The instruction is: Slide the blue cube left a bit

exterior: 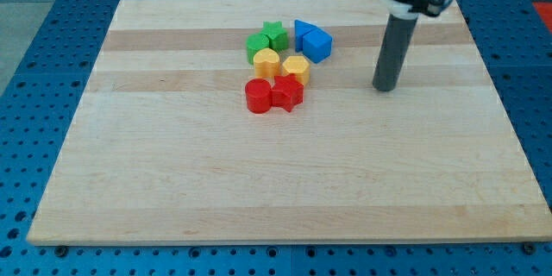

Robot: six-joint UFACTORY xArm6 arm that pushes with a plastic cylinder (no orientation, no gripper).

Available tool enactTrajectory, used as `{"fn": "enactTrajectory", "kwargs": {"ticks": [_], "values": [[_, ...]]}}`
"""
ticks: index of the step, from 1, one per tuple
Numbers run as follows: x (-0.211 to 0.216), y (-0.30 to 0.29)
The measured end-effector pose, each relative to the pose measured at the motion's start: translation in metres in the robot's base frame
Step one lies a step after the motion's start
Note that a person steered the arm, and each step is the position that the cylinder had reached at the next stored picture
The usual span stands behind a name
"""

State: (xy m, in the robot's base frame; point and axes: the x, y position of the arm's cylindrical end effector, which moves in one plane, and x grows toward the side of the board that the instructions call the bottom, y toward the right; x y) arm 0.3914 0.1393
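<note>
Wooden board [285, 181], pale planks, is lying on a blue perforated table [26, 95]. All blocks are sitting bunched in one cluster at the view's upper middle.

My tip [385, 88] is resting on the board, well apart from the cluster, off to the view's right of it. There is no pincer on this rod, so there is no wide, narrow or holding state to report; nothing is being touched.

The blue plastic cube [316, 46] is sitting at the cluster's right edge, facing my tip across bare wood. Just behind it, toward the view's top, a second blue block [302, 28] is showing, shape not clear, seemingly touching the cube. To the cube's left: a green star-shaped block [274, 33] and a green rounded block [257, 47]. Below those, two yellow blocks, a heart-like one [266, 61] and a faceted one [296, 67]. Lowest, a red cylinder [257, 96] touching a red star-like block [287, 93].

Judgement: my tip is standing on the right because a leftward push needs contact on the cube's right face. The yellow faceted block is sitting close at the cube's lower left, so a long push is likely crowding it.

No brands, labels or writing are readable anywhere.
</note>
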Motion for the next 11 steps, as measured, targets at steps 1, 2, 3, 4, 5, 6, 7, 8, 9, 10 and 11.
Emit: {"fn": "enactTrajectory", "kwargs": {"ticks": [1,2,3,4,5,6,7,8,9,10,11], "values": [[-0.027,0.0],[-0.048,0.0],[-0.049,-0.007],[-0.05,-0.015],[-0.051,-0.025],[-0.051,-0.034],[-0.052,-0.037],[-0.059,-0.041],[-0.062,-0.051],[-0.062,-0.054],[-0.062,-0.057]]}}
